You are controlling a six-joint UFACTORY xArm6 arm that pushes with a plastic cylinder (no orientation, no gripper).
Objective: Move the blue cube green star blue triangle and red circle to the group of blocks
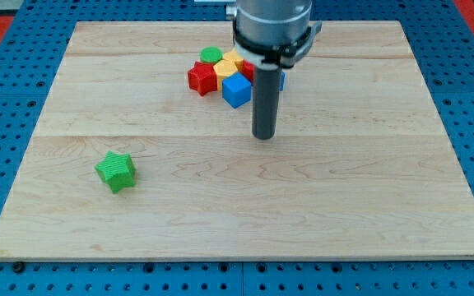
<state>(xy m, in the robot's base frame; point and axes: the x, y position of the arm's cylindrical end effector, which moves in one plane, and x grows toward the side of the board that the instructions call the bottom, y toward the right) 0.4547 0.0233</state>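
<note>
My tip (263, 136) was down on the wooden tabletop (344, 205), a bit above the middle of it; it was just below and to the view's right of the group of blocks, close to them but not touching any; I had no hand to open or shut, only a straight dark rod (265, 103), so it held nothing.

The group sat near the view's top, in the middle; the blue cube (236, 90) was at the bottom of the group, the block nearest my tip, and it touched the blocks above it; the red star (202, 78) was at the view's left of the group, beside the blue cube; a green round block (211, 56) was at the top left of the group; a yellow block (231, 63) sat in the middle, and I could not tell its shape for sure; a bit of another red block (248, 69) showed to the right of the yellow one, partly hidden by my rod; a thin bit of blue (281, 80) peeked out on the right side of my rod, and I could not tell what shape it was.

The green star (115, 171) lay all alone, well apart from the group, toward the view's lower left of the tabletop; it was far from my tip too.

The tabletop lay on a blue board with holes (6, 99).
</note>
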